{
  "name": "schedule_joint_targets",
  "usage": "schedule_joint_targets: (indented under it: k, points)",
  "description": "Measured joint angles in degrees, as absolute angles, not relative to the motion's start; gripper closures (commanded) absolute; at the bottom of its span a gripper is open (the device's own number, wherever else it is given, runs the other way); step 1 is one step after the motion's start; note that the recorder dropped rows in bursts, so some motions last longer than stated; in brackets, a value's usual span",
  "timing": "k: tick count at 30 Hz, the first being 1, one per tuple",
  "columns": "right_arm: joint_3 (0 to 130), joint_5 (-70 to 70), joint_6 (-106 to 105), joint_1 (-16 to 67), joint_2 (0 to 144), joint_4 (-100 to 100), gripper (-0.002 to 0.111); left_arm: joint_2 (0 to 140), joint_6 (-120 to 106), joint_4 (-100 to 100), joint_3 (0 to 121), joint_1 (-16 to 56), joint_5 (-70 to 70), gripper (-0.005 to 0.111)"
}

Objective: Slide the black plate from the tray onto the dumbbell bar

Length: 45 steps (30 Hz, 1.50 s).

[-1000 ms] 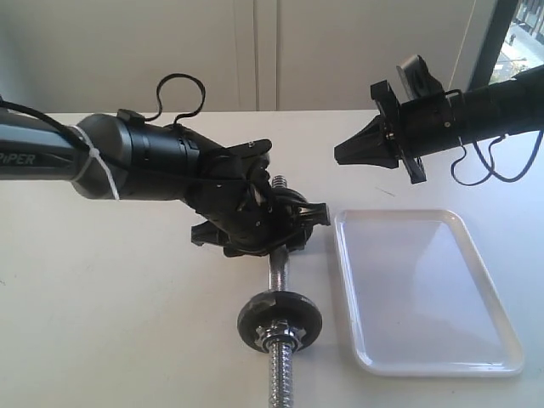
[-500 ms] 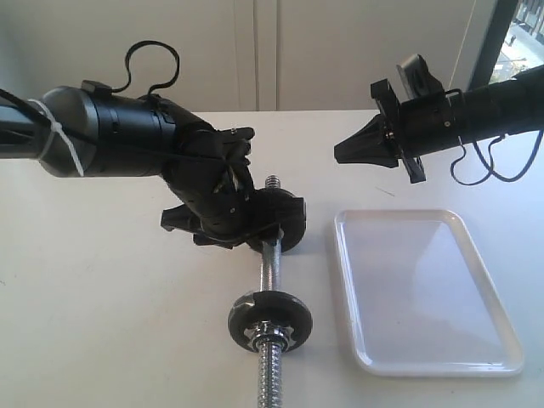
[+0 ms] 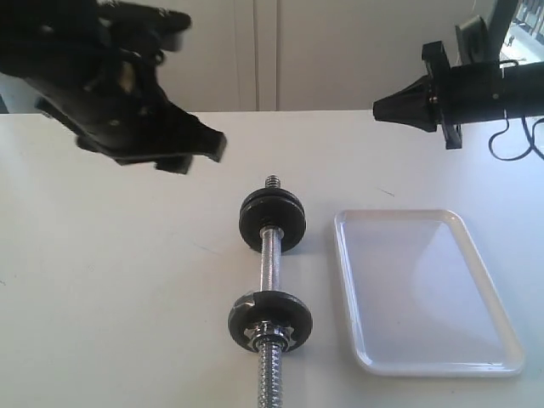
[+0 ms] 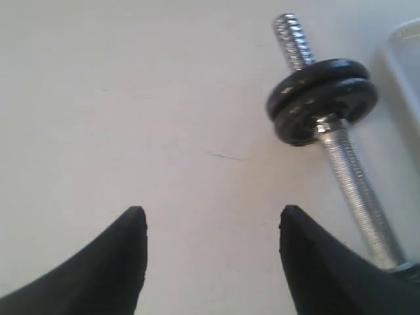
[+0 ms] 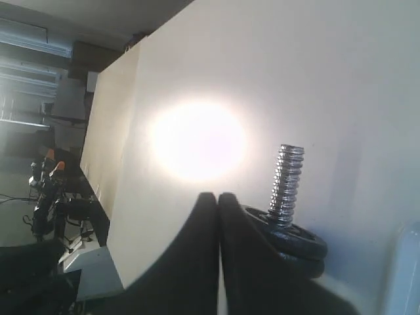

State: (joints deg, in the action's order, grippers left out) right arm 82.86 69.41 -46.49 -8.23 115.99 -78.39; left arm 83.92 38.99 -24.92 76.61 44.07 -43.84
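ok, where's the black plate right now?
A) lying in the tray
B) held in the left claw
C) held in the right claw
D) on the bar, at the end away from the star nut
D: the black plate sits on the dumbbell bar opposite the star nut. The tray is bare, the left claw is open and holds nothing, and the right claw is shut with nothing in it.

White matte surface (image 3: 127,280). Pale panelled wall (image 3: 340,51) beyond the right tool (image 3: 378,110); a window (image 3: 525,32) (daylit) behind it. Bright glare patch (image 5: 197,141) on the surface ahead of that tool.
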Motion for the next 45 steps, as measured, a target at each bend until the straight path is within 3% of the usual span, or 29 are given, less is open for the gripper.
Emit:
schedule_joint_targets:
  k: [3, 11, 16, 28, 45]
  points:
    - [82.9, 69.4, -48.3, -8.3, 113.5, -78.4, 0.108, 78.5, 39.5, -30.1, 76.6, 44.1, -51.6, 0.058]
    - [81.6, 69.4, -49.1, -8.3, 102.2, -78.4, 0.108, 64.8, 41.7, -34.5, 70.8, 44.0, -60.2, 0.107]
    - [77.2, 66.9, -49.1, -8.3, 90.0, -75.8, 0.108, 56.4, 44.8, -34.7, 62.7, 44.0, -59.0, 0.107]
    - [60.7, 40.6, -49.0, -8.3, 56.1, -61.0, 0.108, 32.5, 51.1, -35.3, 43.7, 44.0, -43.4, 0.107]
    - [54.8, 35.6, -46.5, -8.3, 51.8, -59.6, 0.108, 27.7, 51.4, -37.2, 41.7, 44.0, -40.6, 0.107]
